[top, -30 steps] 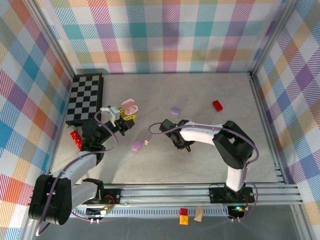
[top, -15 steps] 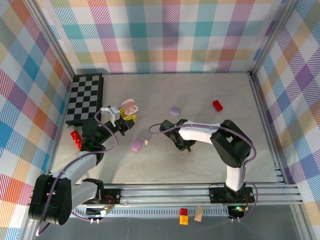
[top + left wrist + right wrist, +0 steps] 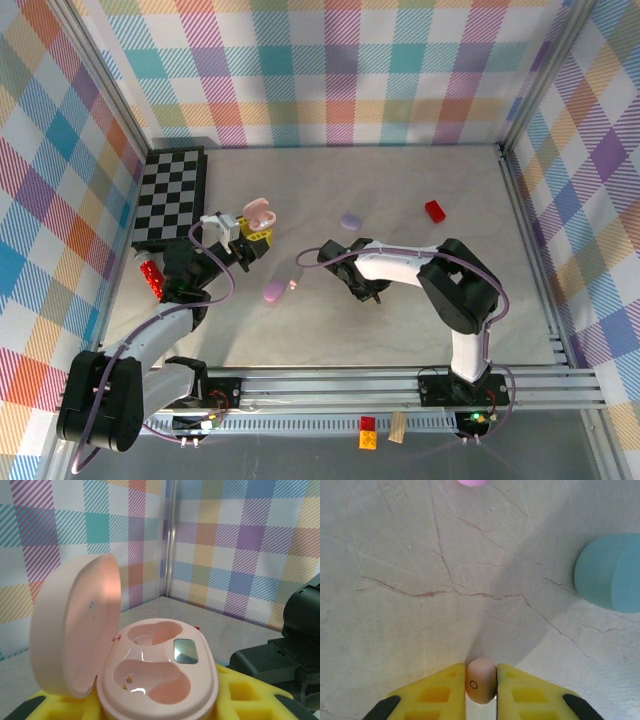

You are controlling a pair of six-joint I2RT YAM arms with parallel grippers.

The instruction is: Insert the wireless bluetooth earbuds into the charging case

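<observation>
My left gripper (image 3: 156, 704) is shut on the base of an open pink charging case (image 3: 160, 677). Its lid (image 3: 75, 625) stands up on the left, and both wells are empty. From above, that case (image 3: 259, 211) sits left of centre, above the left gripper (image 3: 256, 236). My right gripper (image 3: 481, 672) is down at the tabletop, shut on a small pale pink earbud (image 3: 481, 684) with a ring mark on it. The overhead view puts the right gripper (image 3: 367, 291) mid-table. Another tiny pink earbud (image 3: 294, 283) lies beside a closed lilac case (image 3: 273, 291).
A pale blue case (image 3: 612, 572) lies to the right ahead of the right gripper. A second lilac case (image 3: 350, 221) and a red block (image 3: 436, 210) lie further back. A chessboard (image 3: 170, 195) is at the back left. A red item (image 3: 152, 279) lies by the left arm.
The right gripper's jaws have closed in on the pale pink earbud and the arm has shifted slightly left. The left arm and its case have not moved.
</observation>
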